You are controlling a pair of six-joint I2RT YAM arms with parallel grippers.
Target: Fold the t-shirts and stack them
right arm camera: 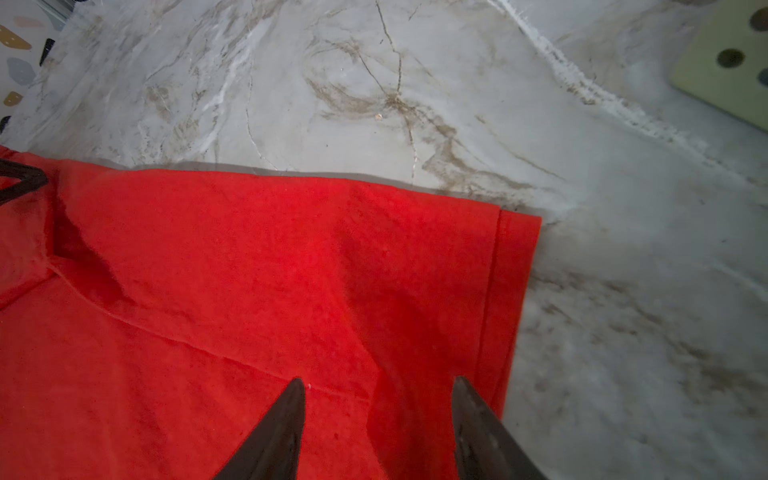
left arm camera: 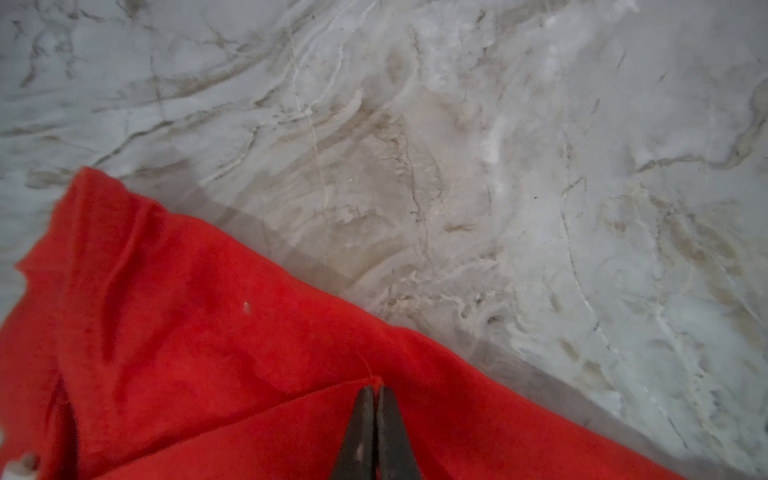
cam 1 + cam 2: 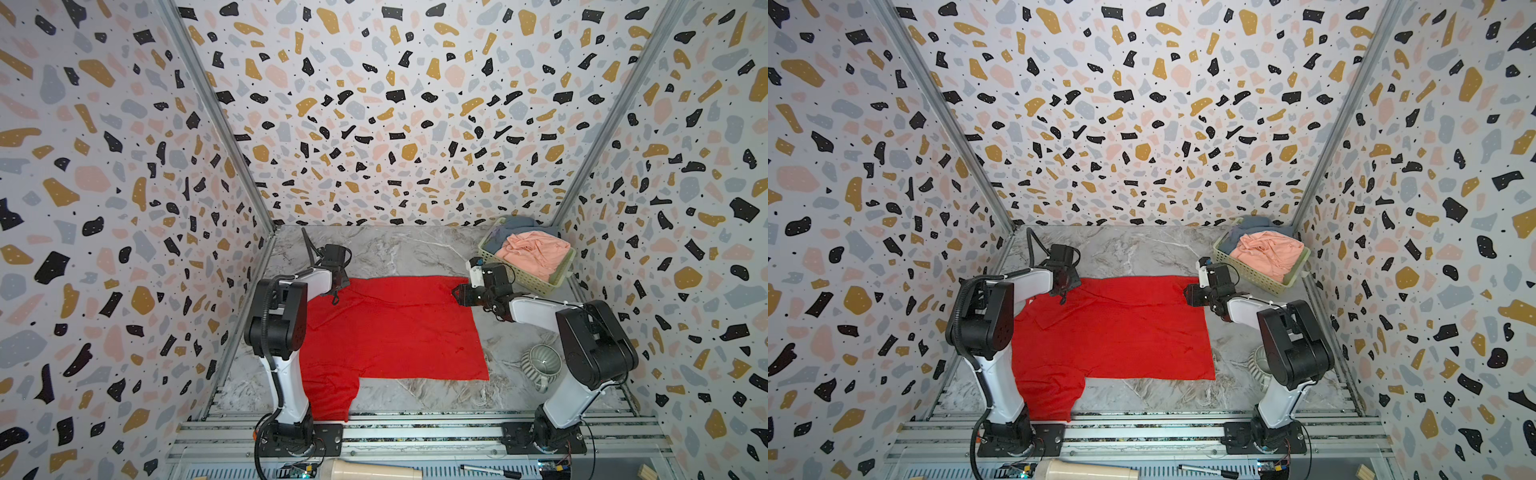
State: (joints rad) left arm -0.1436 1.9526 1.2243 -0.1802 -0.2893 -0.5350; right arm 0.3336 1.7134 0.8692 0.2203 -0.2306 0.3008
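Red t-shirt (image 3: 390, 328): spread flat on counter (image 3: 415, 249), unfolded. Left jaws pinched shut on its far edge; right jaws open above far corner. Salmon-pink t-shirt (image 3: 532, 253), grey-blue t-shirt (image 3: 517, 222): heaped in basket (image 3: 528, 282). Nothing stacked.

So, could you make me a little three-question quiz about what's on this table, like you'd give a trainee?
1. True or false: the red t-shirt lies spread out on the marble table.
2. Pick one: what lies on top in the green basket? A) a salmon-pink shirt B) a yellow towel C) a stack of books
3. Short answer: which has its jaws apart, the left gripper or the right gripper?

Key: 1 true. 2 A. 3 the right gripper; the left gripper is shut on an edge of the red t-shirt.
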